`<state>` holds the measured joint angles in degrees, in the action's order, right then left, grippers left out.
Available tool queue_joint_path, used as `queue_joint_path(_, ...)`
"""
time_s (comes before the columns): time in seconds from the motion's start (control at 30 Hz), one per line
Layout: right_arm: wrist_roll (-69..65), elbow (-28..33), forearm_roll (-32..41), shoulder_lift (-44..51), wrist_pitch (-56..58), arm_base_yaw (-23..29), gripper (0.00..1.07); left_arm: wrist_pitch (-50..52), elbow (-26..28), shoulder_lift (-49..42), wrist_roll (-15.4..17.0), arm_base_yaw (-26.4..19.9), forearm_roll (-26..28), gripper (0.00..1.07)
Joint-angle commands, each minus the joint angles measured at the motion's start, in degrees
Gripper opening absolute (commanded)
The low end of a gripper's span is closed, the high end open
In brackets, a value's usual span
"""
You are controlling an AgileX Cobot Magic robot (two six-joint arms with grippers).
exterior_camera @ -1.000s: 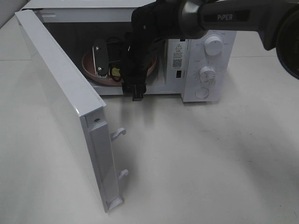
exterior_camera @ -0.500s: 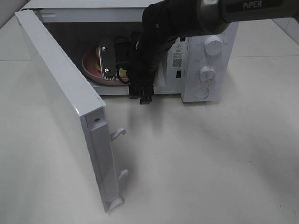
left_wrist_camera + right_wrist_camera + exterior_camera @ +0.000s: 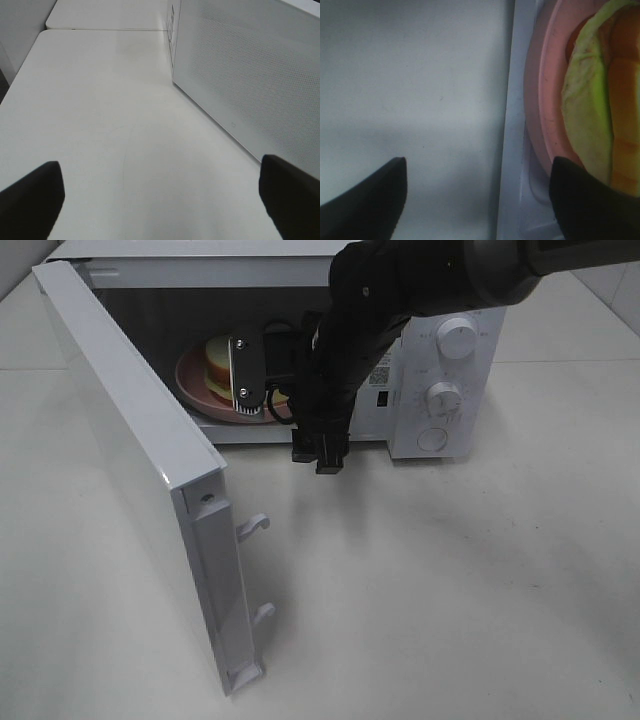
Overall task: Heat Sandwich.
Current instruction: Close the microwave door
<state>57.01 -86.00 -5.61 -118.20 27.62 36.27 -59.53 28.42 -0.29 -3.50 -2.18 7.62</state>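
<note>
On pink plate (image 3: 542, 110): sandwich (image 3: 592, 105), apparently leafy.

This looks like a robotics lab bench rather than a lived-in kitchen: a plain white tabletop (image 3: 450, 590) carries a white microwave (image 3: 445, 370) at twelve o'clock, its door (image 3: 130, 460) swung toward nine o'clock, with a black robot arm (image 3: 400, 290) reaching in from two o'clock.

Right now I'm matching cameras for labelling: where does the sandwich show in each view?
Exterior high: the sandwich sits upper left, on the pink plate inside the open microwave.
Left wrist: not in it; only table and a white microwave panel.
Right wrist: its green leaf and bread lie on the pink plate, past the microwave's sill.
Shared landmark: the microwave, in all three.
</note>
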Motion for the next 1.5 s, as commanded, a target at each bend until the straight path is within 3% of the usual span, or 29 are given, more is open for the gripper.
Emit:
queue_joint_path(0.03, -2.12, 2.52, -0.34, 2.86, -0.34, -0.29, 0.76, 0.23, -0.11, -1.49, -0.23, 0.0, 0.29, 1.0)
queue_joint_path(0.97, -20.8, 22.86, -4.3, 22.8, -0.11, -0.29, 0.76, 0.23, -0.11, -1.49, -0.23, 0.0, 0.29, 1.0)
queue_joint_path(1.5, -42.4, 37.24, -3.95, 37.99, 2.81, -0.17, 0.76, 0.23, -0.11, -1.49, -0.23, 0.0, 0.29, 1.0)
